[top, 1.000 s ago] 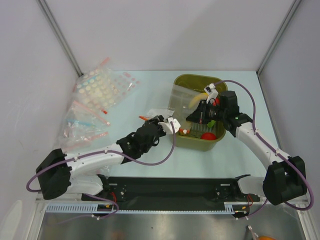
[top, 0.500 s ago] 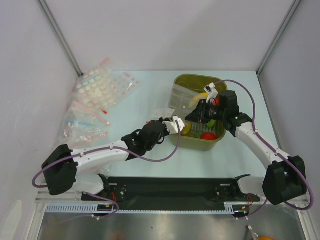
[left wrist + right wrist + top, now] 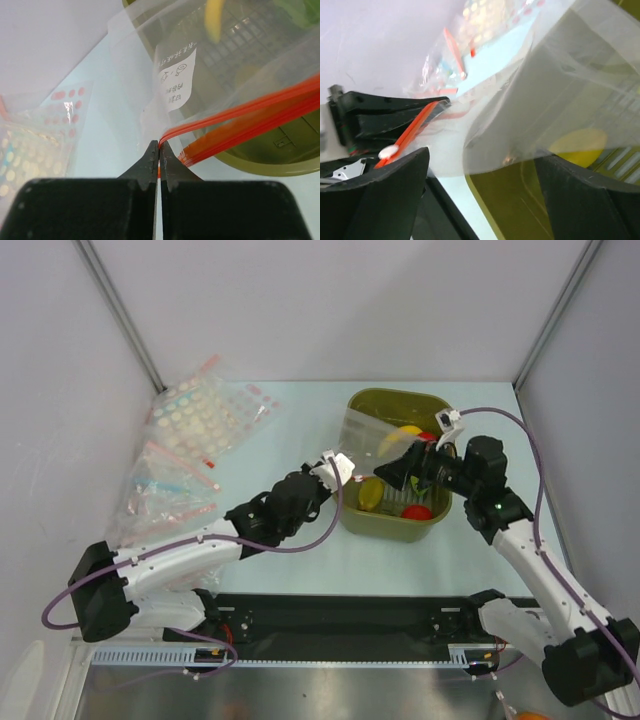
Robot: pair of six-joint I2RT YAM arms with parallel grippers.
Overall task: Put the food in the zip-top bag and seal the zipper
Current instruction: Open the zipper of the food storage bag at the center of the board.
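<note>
While the left tool (image 3: 159, 150) is pinched tight on the near end of the zipper (image 3: 240, 117), the zip-top bag (image 3: 368, 435) drapes from that grip over the left half of the olive basket (image 3: 400, 530). Its orange-red strip runs away from the fingertips across the basket's rim. The right tool (image 3: 398, 473) stands with its fingers wide apart over the basket, just right of the bag and pointing at it, clamped on nothing (clear film fills the view between its fingers; whether it touches them I cannot tell). A yellow banana (image 3: 405, 434) shows through the film, and a red fruit (image 3: 418, 511) lies on the basket floor. Other bags (image 3: 190, 435) lie on the counter (image 3: 400, 565), well to the left.
</note>
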